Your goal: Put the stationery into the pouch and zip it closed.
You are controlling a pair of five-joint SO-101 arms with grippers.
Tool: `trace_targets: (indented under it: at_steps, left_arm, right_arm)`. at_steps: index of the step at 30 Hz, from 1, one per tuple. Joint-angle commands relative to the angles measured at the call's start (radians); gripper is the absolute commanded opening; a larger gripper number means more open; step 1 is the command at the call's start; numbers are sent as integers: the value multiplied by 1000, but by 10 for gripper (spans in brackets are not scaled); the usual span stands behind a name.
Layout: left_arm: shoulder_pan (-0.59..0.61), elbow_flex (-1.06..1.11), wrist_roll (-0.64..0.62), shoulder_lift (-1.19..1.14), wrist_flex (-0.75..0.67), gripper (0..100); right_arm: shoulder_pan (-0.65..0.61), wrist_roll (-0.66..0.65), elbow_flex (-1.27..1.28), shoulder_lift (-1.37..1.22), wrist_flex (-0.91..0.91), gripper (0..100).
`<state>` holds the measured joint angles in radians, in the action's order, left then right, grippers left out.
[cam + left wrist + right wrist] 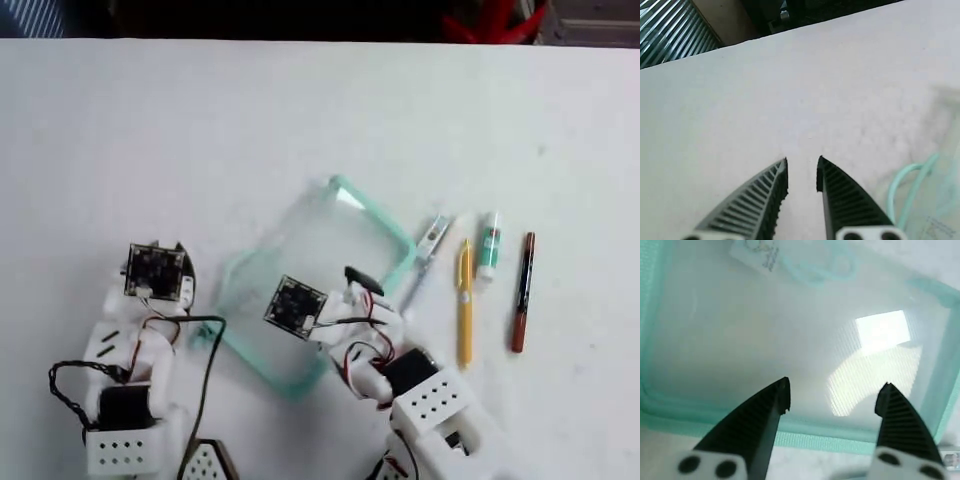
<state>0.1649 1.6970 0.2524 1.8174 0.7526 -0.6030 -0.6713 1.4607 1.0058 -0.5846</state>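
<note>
Pouch: the clear pouch (320, 240) with mint-green edging lies flat and slightly turned at the middle of the white table (150, 130), with nothing inside it yet.
Stationery: four pieces lie in a row just right of the pouch – a silvery pen-shaped piece (430, 248) nearest it, then a yellow pen (464, 300), a small green-and-white tube (488, 245) and a dark red pen (522, 292), all apart from one another.
Right gripper: the right gripper (835, 392) hangs over the pouch's green edge band, jaws wide apart and holding nothing.
Left gripper: the left gripper (801, 170) hangs over bare table left of the pouch, jaws a narrow gap apart and empty; a mint cord loop (905, 185) lies beside it.
Step in hand: probably getting the pouch open – whether the zip is undone, I cannot tell.
Doing it well: take the edge band or the zip pull squarely, not the slick clear panel, and let the left gripper pin the pouch so it does not slide.
</note>
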Motion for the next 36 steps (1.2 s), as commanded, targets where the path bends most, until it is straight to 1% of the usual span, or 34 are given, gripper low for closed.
trace_targets:
  at_steps: [1, 9, 15, 17, 19, 24, 26, 29, 36]
  left_arm:
    - [-21, -5, -8, 10, 0, 116]
    - [-21, -5, -8, 10, 0, 116]
    - [-21, -5, -8, 10, 0, 116]
    - [-21, -5, -8, 10, 0, 116]
    - [-21, -5, -8, 10, 0, 116]
    - [-21, -5, -8, 10, 0, 116]
    - [-21, -5, -8, 10, 0, 116]
    - [-21, -5, -8, 10, 0, 116]
    - [-21, -5, -8, 10, 0, 116]
  right_arm:
    - [-2, 8, -5, 2, 10, 276]
    - [-7, 8, 12, 2, 15, 276]
    - [-124, 2, 49, 2, 12, 276]
    - [-140, 0, 57, 2, 10, 275]
    - [-139, 0, 58, 2, 10, 244]
    - [-142, 0, 57, 2, 18, 70]
    - [-145, -2, 55, 2, 18, 39]
    - [-142, -2, 46, 4, 18, 67]
    - [-99, -2, 44, 4, 16, 272]
